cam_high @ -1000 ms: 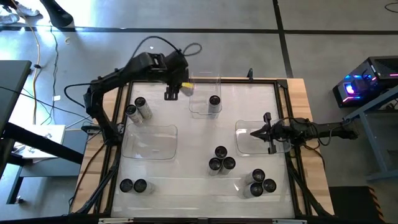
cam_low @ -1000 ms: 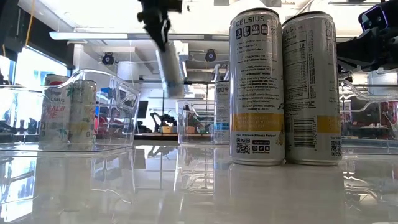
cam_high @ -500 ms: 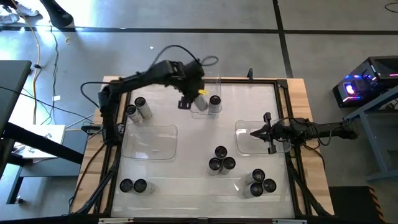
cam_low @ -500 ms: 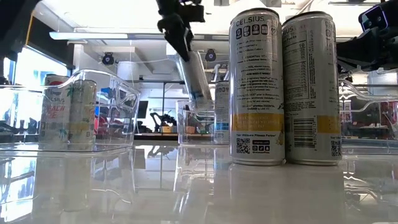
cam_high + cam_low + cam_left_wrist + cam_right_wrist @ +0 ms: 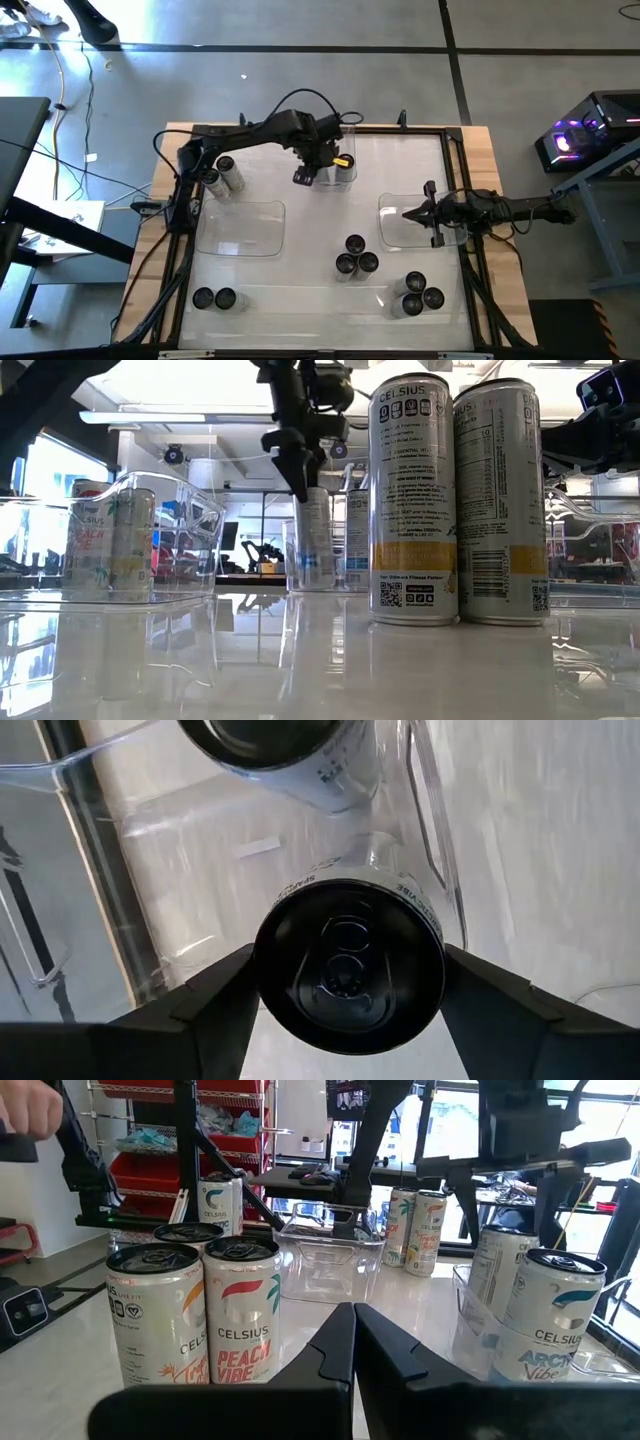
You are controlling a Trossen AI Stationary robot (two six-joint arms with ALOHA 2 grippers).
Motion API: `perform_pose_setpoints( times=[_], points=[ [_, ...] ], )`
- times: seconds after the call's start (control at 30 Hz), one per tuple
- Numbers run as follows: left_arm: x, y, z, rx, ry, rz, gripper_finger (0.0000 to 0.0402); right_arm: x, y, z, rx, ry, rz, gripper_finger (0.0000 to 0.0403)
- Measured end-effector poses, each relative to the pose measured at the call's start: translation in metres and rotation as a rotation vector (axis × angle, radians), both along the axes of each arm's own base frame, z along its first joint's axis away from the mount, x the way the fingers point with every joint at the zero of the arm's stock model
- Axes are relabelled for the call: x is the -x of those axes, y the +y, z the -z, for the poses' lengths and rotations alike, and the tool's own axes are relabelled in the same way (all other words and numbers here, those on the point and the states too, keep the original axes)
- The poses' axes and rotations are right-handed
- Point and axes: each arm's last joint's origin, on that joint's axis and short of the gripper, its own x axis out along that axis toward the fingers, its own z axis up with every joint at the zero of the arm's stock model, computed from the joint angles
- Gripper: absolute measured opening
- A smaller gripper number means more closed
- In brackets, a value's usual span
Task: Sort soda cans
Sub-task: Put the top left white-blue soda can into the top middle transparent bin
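Left gripper (image 5: 318, 170) has swung over from outside the far tray (image 5: 345, 180) and has lowered its can (image 5: 348, 966) upright inside, beside the can already there. Fingers hug it but look to be loosening. Right gripper (image 5: 408, 213) sits clenched, empty, right of that tray.

Bright, even light; glare on the glossy table (image 5: 330, 660).

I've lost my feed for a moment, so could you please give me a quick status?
Left end effector holds a can in the far tray, beside another can. Right end effector shut, waiting over right tray. Nothing in the way.
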Motion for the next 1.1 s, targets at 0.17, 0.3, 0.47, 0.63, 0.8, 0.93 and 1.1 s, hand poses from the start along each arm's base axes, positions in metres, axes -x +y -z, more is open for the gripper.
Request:
perform_pose_setpoints(
  times=[0.17,0.3,0.47,0.63,0.8,0.93,1.1],
  points=[
    [-0.0038,-0.0003,0.001,0.001,-0.024,0.012,0.0275,0.0,0.0,-0.0001,0.0,0.0,0.0,0.0],
    [-0.0074,0.0004,0.0006,0.015,-0.067,0.019,0.0277,0.0,0.0,0.0,0.0,0.0,0.0,0.0],
    [-0.0069,0.0024,0.0006,0.033,-0.074,0.023,0.0279,0.0,0.0,-0.0001,0.0,0.0,0.001,0.0],
    [-0.006,0.0051,0.0005,0.034,-0.075,0.018,0.0279,0.0,0.0,0.0,0.0,0.0,0.0,0.0],
    [-0.0048,0.0077,0.0006,0.038,-0.074,0.007,0.028,0.0,0.0,-0.0001,0.0,0.0,0.0,0.0],
    [-0.0057,0.008,0.0004,0.02,-0.079,-0.002,0.028,0.0,0.0,-0.0001,0.0,0.0,0.001,0.0],
    [-0.0061,0.0081,0.0002,0.013,-0.082,-0.007,0.028,0.0,0.0,-0.0001,0.0,0.0,0.0,0.0]
  ],
)
